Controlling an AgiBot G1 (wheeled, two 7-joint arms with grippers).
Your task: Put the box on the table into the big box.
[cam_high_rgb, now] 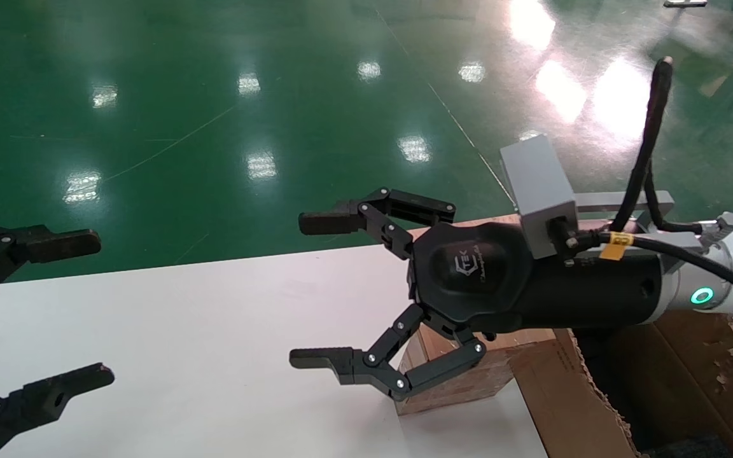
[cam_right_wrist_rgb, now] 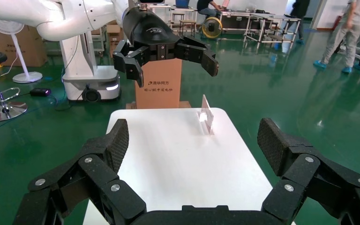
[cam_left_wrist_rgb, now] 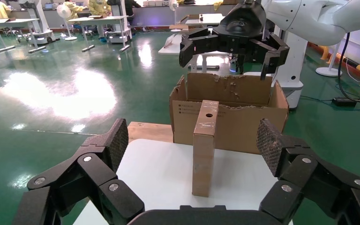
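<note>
The box [cam_high_rgb: 452,375], seen from the head camera, mostly hidden behind the right pincer [cam_high_rgb: 322,289], standing on the white desk [cam_high_rgb: 214,343] hard by the big box [cam_high_rgb: 595,394]; only its lower brown corner visible. Right pincer spread wide and empty, hovering above the box; left pincer [cam_high_rgb: 55,312] likewise spread and empty, over the desk's left end, well apart from the box. From the left wrist: the box [cam_left_wrist_rgb: 204,147] upright on a narrow edge, taped top with round hole facing the camera, the big box [cam_left_wrist_rgb: 229,112] with ragged flaps just behind, the right pincer [cam_left_wrist_rgb: 234,47] open above it, the left pincer's own fingers [cam_left_wrist_rgb: 108,145] splayed in the foreground. From the right wrist: the box [cam_right_wrist_rgb: 207,114] out of view, a clear plate upright upon the desk [cam_right_wrist_rgb: 168,154], the left pincer [cam_right_wrist_rgb: 168,58] open beyond. Likely light, stiff, hollow cardboard; glossy tape probably slick, and liable to topple if nudged. Best gripped across the two broad bare faces near the upper end.
</note>
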